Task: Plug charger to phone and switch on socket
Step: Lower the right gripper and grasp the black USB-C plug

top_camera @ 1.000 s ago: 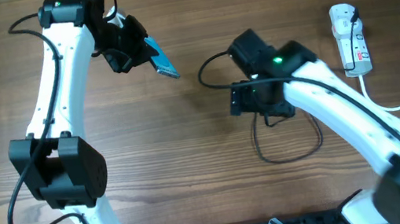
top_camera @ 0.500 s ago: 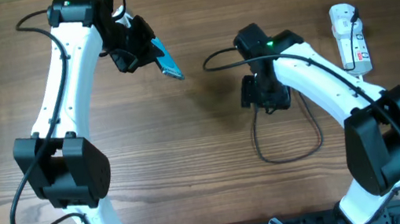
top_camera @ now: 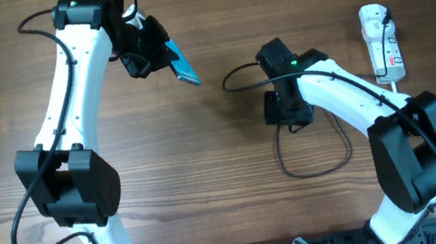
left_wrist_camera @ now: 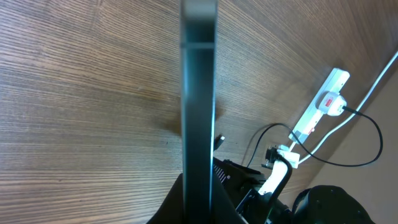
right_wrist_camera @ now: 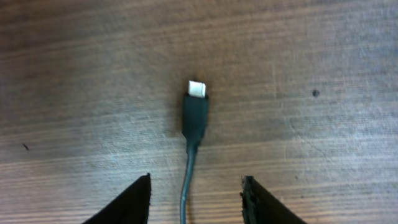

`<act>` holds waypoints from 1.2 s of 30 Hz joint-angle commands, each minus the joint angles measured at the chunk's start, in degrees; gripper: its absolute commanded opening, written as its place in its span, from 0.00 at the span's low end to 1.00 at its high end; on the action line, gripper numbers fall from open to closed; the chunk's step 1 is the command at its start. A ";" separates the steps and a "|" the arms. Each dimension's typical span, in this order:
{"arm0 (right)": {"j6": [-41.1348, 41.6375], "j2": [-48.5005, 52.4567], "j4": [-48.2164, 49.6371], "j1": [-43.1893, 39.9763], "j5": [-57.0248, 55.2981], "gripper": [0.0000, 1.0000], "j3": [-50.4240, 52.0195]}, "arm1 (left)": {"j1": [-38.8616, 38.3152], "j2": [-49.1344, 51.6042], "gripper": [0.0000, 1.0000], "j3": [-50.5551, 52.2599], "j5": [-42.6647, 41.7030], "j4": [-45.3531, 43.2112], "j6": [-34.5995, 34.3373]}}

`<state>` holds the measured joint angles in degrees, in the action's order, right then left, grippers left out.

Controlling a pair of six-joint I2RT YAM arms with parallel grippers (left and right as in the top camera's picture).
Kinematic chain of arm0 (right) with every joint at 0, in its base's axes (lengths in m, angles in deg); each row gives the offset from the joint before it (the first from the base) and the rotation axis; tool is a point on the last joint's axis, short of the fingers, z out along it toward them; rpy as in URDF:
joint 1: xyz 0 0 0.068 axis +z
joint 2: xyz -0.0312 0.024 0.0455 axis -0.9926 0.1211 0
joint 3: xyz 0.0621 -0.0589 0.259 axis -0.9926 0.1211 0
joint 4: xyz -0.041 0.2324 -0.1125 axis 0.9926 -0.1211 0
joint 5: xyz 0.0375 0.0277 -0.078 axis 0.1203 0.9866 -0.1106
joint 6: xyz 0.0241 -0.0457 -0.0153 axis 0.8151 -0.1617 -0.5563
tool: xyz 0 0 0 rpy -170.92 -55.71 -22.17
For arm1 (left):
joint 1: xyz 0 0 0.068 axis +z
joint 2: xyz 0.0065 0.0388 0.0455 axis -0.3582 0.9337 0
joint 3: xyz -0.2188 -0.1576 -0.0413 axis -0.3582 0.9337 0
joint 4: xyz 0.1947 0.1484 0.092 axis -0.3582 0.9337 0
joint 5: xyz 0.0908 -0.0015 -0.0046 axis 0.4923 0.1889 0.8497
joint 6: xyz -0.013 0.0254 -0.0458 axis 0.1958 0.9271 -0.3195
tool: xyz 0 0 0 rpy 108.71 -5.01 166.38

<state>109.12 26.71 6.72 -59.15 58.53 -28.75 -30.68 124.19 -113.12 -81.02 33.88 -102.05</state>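
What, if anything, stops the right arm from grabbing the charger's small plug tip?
Probably nothing, so likely yes: the right gripper hangs just above the plug tip, fingers apart on either side of its cable, and only bare table lies around it.

charger point(top_camera: 317, 169): thin black cable, lies in a loose loop on the table point(top_camera: 207, 167); its small black plug tip point(right_wrist_camera: 195, 113) with silver end lies flat, not in the phone | phone point(top_camera: 182, 65): slim, turquoise screen, tilted, raised near the middle, toward the back, well apart from the tip | socket point(top_camera: 383, 47): white strip, red marks, flat at far right
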 commanded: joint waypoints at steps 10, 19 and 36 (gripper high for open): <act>1.75 0.98 1.38 0.13 -1.49 0.42 0.39 | 0.11 -1.84 0.04 0.00 -0.28 -0.20 1.29; 1.75 1.51 1.81 0.13 -2.69 0.41 0.39 | 0.11 -1.84 0.04 0.00 -0.28 -0.20 1.29; 1.77 6.73 2.25 0.13 0.61 0.28 0.39 | 0.11 -1.84 0.04 0.00 -0.31 -0.22 1.27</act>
<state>110.63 31.08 8.80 -59.15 57.05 -28.85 -30.68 124.19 -113.12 -81.02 33.85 -102.05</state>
